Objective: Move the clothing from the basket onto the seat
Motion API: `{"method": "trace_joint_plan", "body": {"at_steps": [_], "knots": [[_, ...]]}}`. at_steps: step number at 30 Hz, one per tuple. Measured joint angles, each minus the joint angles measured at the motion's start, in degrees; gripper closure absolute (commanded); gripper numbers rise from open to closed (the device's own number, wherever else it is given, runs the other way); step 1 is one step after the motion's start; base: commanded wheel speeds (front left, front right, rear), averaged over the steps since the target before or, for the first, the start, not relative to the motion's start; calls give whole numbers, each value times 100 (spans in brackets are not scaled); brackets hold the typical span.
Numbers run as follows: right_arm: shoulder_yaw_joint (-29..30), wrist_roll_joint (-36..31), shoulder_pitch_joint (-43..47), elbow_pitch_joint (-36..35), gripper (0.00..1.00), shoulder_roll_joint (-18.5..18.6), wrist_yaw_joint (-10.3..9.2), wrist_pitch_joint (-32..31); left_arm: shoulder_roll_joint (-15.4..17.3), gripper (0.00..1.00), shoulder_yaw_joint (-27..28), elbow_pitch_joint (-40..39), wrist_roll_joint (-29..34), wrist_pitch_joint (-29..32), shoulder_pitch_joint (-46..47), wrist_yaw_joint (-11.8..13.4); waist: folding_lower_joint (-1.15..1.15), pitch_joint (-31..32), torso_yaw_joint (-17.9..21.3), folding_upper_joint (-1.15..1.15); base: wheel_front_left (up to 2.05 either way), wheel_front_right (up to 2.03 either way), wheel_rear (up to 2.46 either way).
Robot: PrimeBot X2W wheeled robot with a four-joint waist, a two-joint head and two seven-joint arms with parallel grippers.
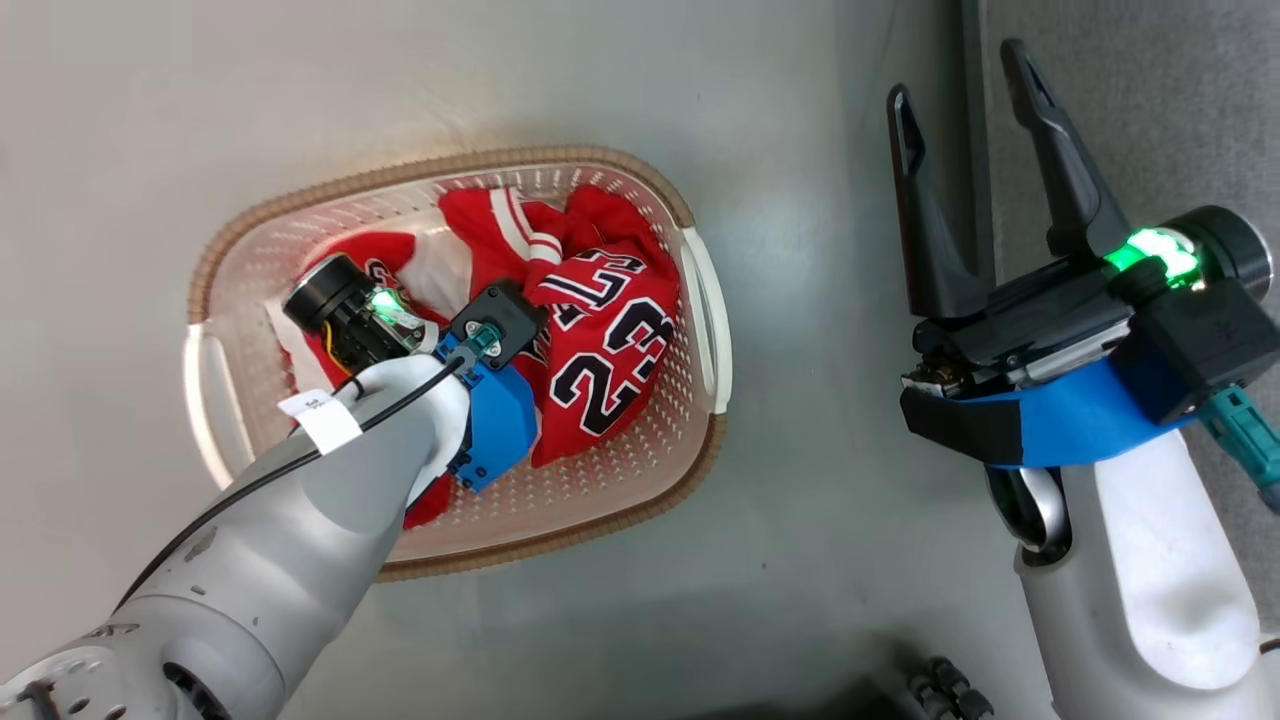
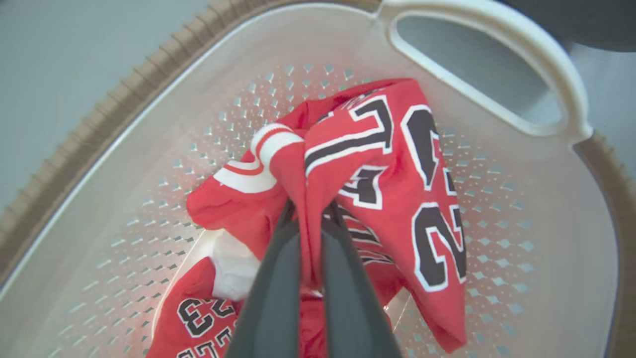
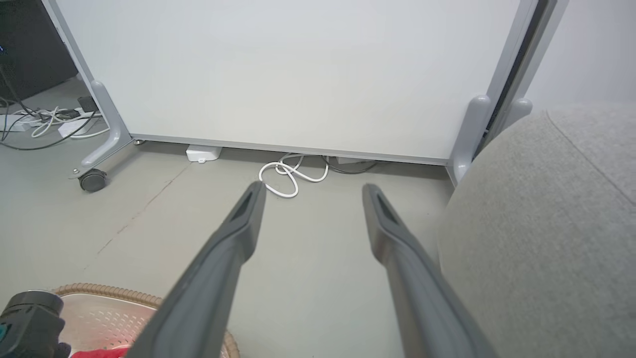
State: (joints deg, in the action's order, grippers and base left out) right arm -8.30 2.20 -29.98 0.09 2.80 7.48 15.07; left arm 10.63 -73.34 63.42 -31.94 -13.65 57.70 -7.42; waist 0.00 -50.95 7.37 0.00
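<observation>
The cream basket (image 1: 705, 330) with a brown rim stands on the floor and holds the red clothing. A jersey (image 1: 600, 350) with a black-and-white "23" lies bunched on its right side, over more red fabric with white trim. My left arm reaches down into the basket. In the left wrist view my left gripper (image 2: 310, 211) is shut on a fold of the red jersey (image 2: 397, 164), with the basket wall (image 2: 546, 248) behind. My right gripper (image 1: 960, 85) hangs open to the right of the basket, beside the grey seat (image 3: 546, 223); its fingers (image 3: 238, 223) hold nothing.
A white wheeled panel (image 3: 298, 74) stands ahead of the right gripper, with a white cable (image 3: 288, 176) looped on the floor below it. More cables (image 3: 44, 122) lie at the far left. Bare grey floor (image 1: 820, 250) separates basket and seat.
</observation>
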Motion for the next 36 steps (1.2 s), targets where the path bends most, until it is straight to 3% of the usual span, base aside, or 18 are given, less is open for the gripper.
{"method": "trace_joint_plan", "body": {"at_steps": [6,11,26,36], "knots": [[-11,-14,118,147,0,0,0,-1,-56,100,47,-40,-353,-118,-83,0,0,519,-133,0,0,0,0],[5,-14,238,253,0,0,0,0,45,100,500,-555,-349,-133,-188,0,-1,1010,-226,0,0,0,0],[38,46,839,554,0,0,0,0,557,100,2379,-2267,667,-133,-1305,90,-2,2611,-362,0,0,0,0],[79,91,1215,650,0,-1,0,-1,555,100,3329,-3717,1511,-134,-1804,83,-1,3375,-445,0,0,0,0]]}}
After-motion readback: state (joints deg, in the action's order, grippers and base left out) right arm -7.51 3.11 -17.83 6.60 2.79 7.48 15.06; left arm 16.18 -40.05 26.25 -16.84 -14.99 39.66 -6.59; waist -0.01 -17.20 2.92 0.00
